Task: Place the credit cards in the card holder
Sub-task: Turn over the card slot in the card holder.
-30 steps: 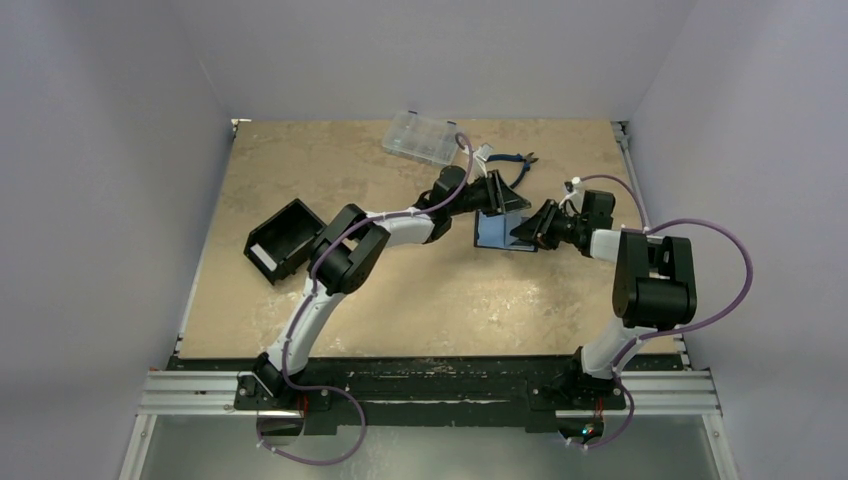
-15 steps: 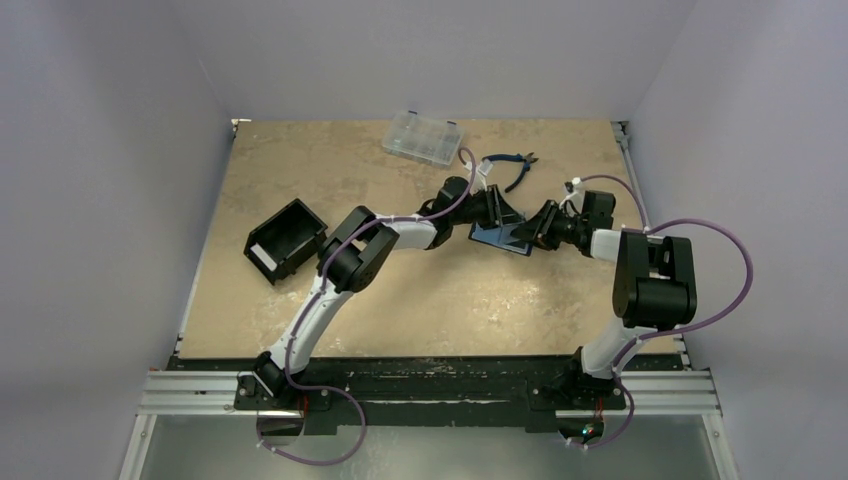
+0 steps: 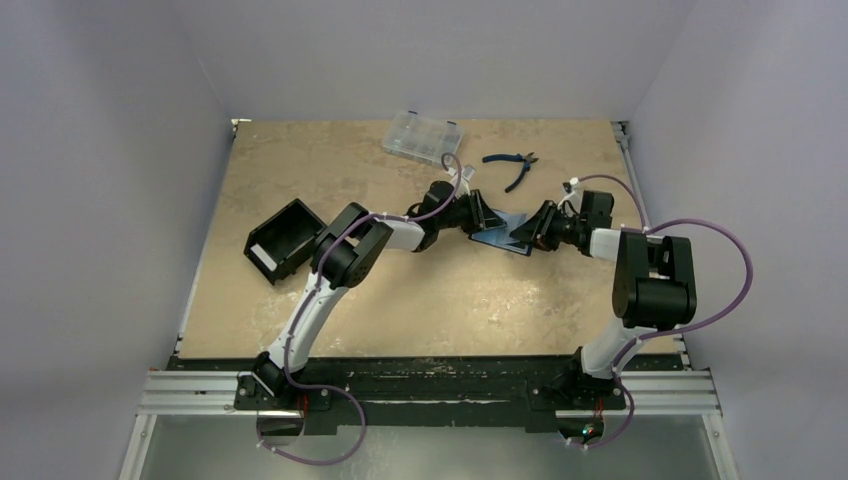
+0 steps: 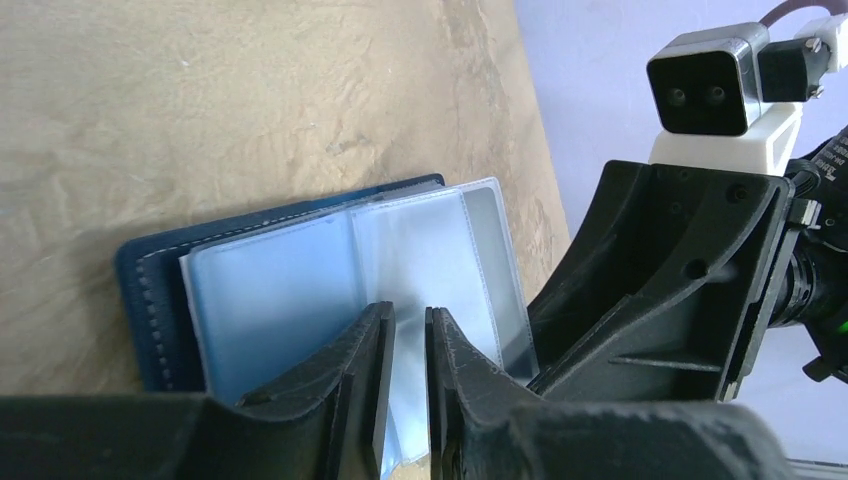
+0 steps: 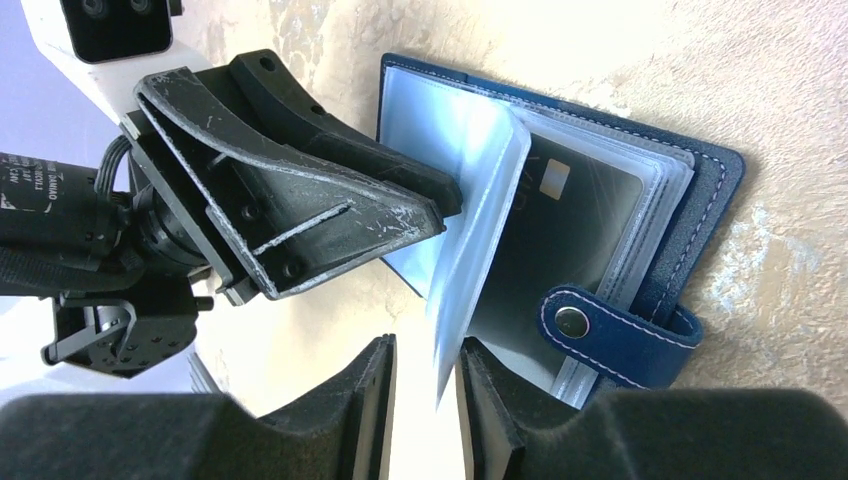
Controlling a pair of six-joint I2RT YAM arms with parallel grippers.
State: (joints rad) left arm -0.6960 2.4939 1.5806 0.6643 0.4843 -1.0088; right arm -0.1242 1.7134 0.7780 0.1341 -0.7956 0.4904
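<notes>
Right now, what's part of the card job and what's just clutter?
Job: card holder, card in its sleeve, left tool, right tool.
Lying about: black box, clear compartment case, blue-handled pliers.

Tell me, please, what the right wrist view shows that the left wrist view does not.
Only the right wrist view shows the snap tab of the card holder with its light stud, and a dark card with a chip inside a sleeve. Only the left wrist view shows the camera mounted on the right arm's wrist. Both show the navy card holder lying open on the table, its clear sleeves exposed, with the left gripper and the right gripper both at the sleeves.
</notes>
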